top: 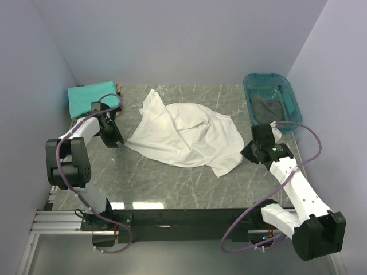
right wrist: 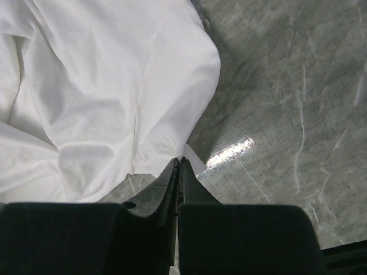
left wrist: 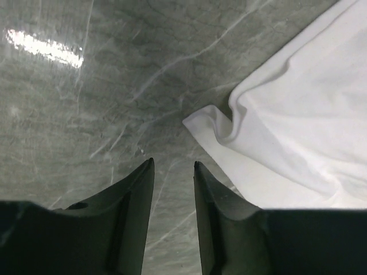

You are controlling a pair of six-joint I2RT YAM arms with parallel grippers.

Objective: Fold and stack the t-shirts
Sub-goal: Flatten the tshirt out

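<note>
readable text: none | labels, brands, numbers, signs: none legible

White arms with black joints, black grippers and purple cables.

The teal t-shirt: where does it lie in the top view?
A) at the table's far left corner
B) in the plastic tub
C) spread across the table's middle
A: the teal t-shirt lies at the far left corner of the table; the white t-shirt covers the middle, and the tub holds something dark.
</note>
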